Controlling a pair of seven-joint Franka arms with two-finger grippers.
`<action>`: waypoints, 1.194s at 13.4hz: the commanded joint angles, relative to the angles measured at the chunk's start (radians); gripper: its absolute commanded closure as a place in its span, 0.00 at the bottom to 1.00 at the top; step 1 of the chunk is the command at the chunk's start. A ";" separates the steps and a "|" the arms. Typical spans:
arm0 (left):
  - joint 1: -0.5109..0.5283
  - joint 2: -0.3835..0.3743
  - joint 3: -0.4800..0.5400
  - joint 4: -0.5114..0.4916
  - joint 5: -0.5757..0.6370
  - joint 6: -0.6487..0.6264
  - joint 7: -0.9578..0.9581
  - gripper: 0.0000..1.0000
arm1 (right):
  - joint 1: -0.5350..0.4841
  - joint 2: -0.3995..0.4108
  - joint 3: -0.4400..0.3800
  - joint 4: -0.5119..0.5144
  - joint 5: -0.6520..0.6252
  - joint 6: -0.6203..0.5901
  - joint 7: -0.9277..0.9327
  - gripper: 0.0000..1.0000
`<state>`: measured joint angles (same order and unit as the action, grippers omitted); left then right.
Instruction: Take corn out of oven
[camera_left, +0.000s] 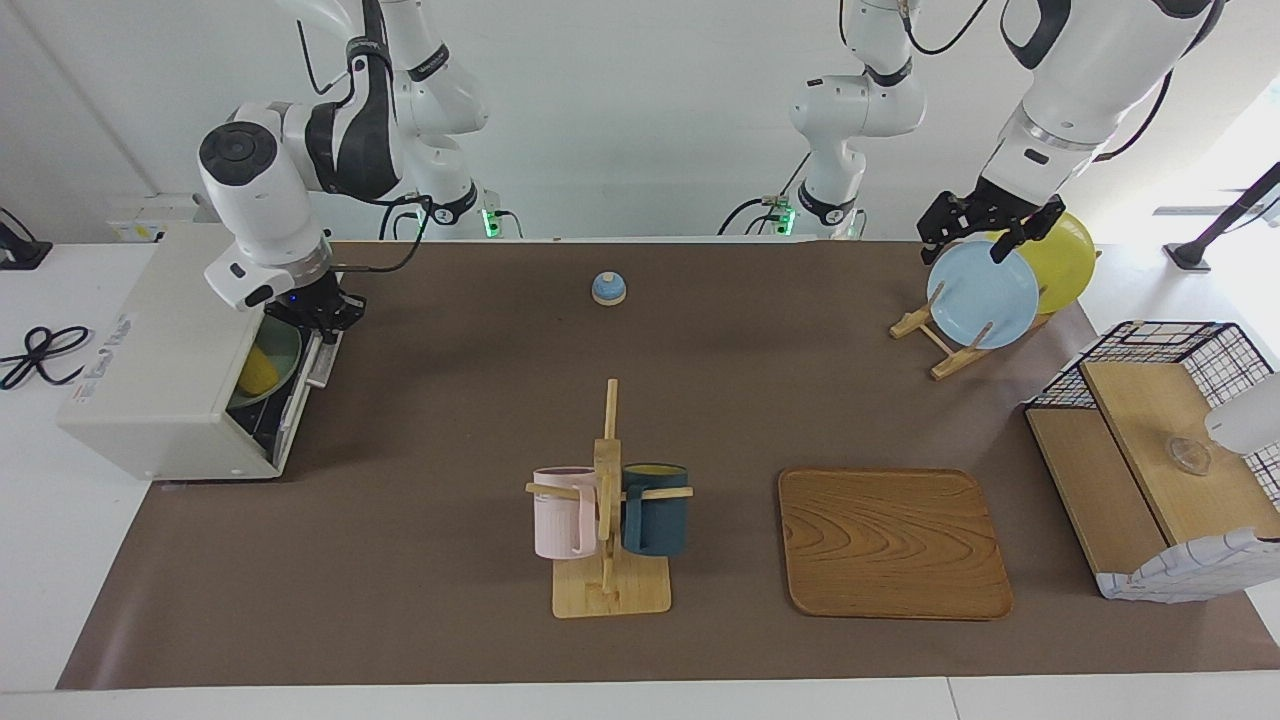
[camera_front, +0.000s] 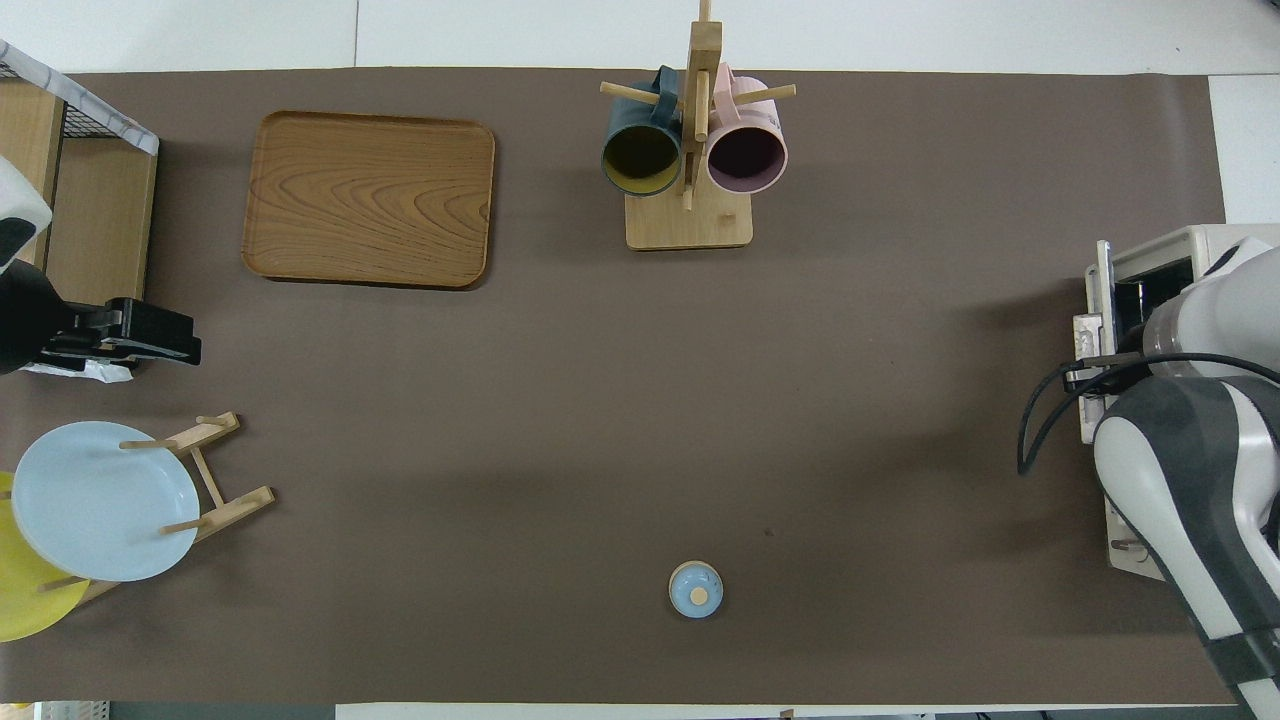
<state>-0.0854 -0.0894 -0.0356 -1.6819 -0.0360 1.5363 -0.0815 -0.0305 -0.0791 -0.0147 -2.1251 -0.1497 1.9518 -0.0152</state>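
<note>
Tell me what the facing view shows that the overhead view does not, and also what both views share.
Only the facing view shows the corn inside the oven, with the right gripper at its open door, and the left gripper over the plate rack.

Only the overhead view shows the insides of the two mugs; there the right arm hides the oven's opening.

Both show the wooden tray, the mug stand and the small blue lid.

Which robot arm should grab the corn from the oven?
The right. Its gripper is already at the open oven, at the door's handle. The left gripper hangs over the plate rack.
</note>
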 joint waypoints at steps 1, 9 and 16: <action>0.006 -0.010 -0.003 -0.007 0.013 0.002 0.003 0.00 | -0.028 0.088 -0.010 -0.036 -0.024 0.151 0.004 1.00; 0.006 -0.010 -0.004 -0.009 0.013 0.002 0.003 0.00 | 0.017 0.137 -0.010 -0.165 -0.024 0.383 0.026 1.00; -0.002 -0.010 -0.004 -0.007 0.013 0.005 0.002 0.00 | 0.027 0.245 -0.008 -0.158 -0.024 0.472 0.041 1.00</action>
<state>-0.0855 -0.0894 -0.0375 -1.6819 -0.0360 1.5363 -0.0815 0.0334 0.1200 0.0087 -2.2933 -0.1171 2.3792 0.0294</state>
